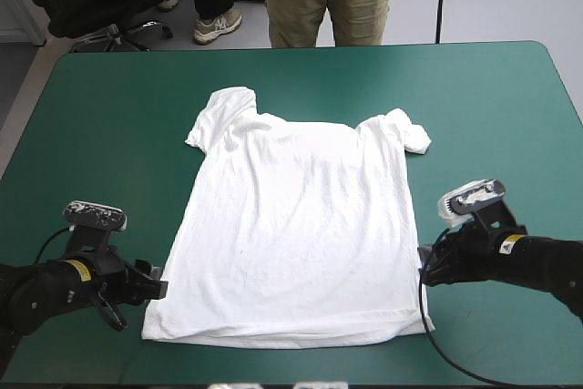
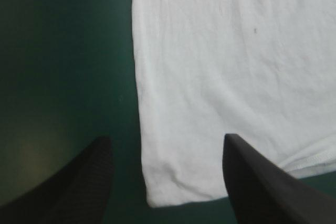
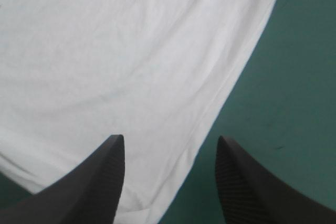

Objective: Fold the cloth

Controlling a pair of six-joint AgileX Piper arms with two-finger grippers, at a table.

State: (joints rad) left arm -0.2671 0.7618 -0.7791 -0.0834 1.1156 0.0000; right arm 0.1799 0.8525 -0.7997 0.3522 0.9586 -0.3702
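1. High view: the T-shirt (image 1: 296,225) is laid out flat in the middle of the table (image 1: 109,107), hem toward the near edge. The left claw (image 1: 157,287) and right claw (image 1: 424,266) are moving above its near corners.
2. Left wrist view: the left claw (image 2: 167,138) is held wide open, with one hem corner seen between its fingers.
3. Right wrist view: the right claw (image 3: 170,137) is spread open too, with the T-shirt's side edge framed between its fingers.

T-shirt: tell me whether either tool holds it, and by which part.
Nothing is held. The T-shirt lies flat; the left tool and right tool are open above its near corners.
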